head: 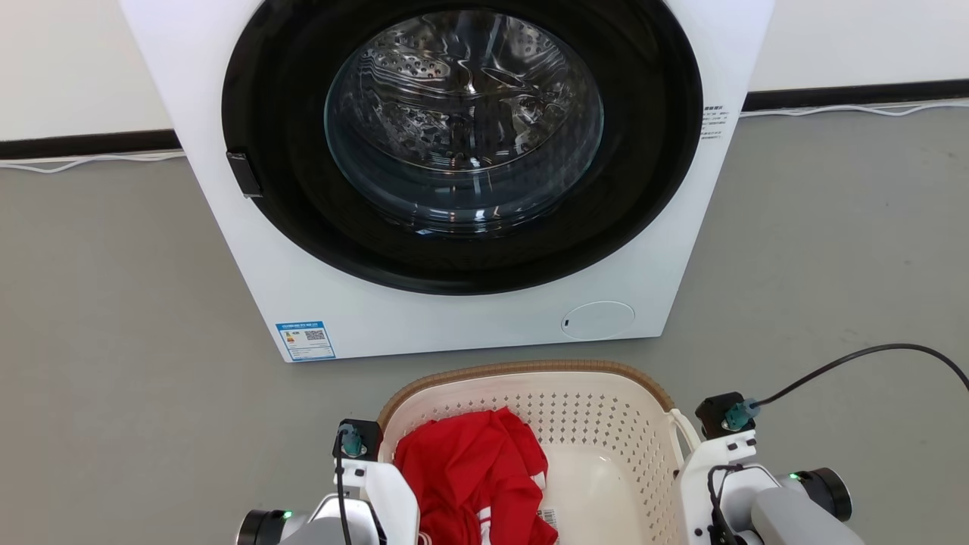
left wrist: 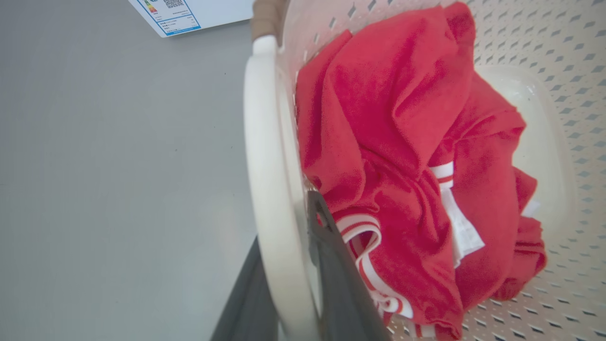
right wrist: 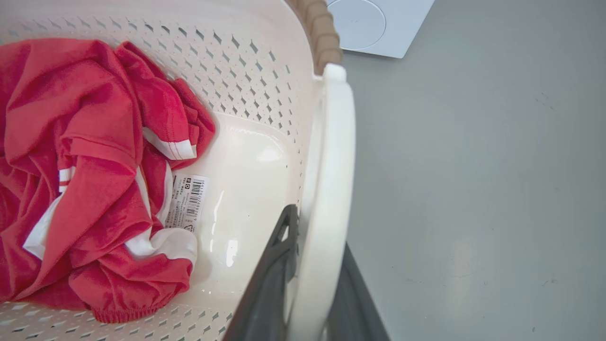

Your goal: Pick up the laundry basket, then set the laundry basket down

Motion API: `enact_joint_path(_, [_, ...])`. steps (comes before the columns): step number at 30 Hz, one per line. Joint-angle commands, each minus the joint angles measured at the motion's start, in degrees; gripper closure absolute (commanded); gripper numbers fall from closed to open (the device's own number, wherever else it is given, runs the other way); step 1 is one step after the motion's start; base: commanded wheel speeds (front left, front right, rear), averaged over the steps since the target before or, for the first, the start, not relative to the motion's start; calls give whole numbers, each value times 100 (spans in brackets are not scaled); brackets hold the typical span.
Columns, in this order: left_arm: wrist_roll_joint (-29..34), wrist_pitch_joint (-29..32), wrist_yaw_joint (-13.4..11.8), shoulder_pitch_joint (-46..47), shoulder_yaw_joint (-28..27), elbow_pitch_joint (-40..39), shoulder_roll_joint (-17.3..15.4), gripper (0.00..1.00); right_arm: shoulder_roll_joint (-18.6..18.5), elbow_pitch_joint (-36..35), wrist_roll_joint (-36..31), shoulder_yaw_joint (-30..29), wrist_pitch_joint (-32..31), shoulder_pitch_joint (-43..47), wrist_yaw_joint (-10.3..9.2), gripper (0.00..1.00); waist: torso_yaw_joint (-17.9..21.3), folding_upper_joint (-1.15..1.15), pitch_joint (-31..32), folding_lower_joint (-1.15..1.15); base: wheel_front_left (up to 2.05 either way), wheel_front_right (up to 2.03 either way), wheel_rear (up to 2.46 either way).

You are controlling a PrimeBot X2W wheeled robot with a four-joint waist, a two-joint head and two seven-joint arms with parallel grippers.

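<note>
The laundry basket (head: 522, 369), cream-white and perforated with a brown rim band, stands in front of me at the bottom centre of the head view, with a red garment (head: 469, 469) inside. My left gripper (left wrist: 286, 218) is shut on its left white loop handle (left wrist: 270, 142), one dark finger inside the loop and one outside. On the other side, my right gripper (right wrist: 317, 227) clamps the right loop handle (right wrist: 331, 142) the same way. Both wrists (head: 356, 446) (head: 727, 424) flank the basket. Whether the basket rests on the floor I cannot tell.
A large white washing machine (head: 378, 318) with a closed round glass door stands directly behind the basket, very near its far rim. Grey floor (head: 113, 341) spreads to both sides. A black cable (head: 855, 356) arcs from my right wrist.
</note>
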State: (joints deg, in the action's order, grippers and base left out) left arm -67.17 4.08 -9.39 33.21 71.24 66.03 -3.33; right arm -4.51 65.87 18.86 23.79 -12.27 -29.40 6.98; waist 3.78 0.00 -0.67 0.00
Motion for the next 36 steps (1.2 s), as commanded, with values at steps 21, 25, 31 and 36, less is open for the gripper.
enact_joint_path(21, [-57, -23, 18, 276, 70, -112, 46, 100, 163, -308, -4, 156, -94, 52, 51, 100, -41, 0, -3, 0, 0, 0, 0])
enact_joint_path(25, [-65, -23, 10, 289, 84, -103, 46, 100, 163, -334, 37, 183, -94, 55, 51, 100, -28, 0, -20, 0, 0, 0, 0])
enact_joint_path(31, [-78, -17, 4, 312, 103, -94, 46, 100, 163, -333, 102, 207, -77, 63, 51, 100, -7, 0, -68, 0, 0, 0, 0])
enact_joint_path(36, [-92, -50, -2, 397, 111, -93, 46, 100, 163, -321, 114, 184, -15, -17, 51, 100, -11, 0, -218, 0, 0, 0, 0])
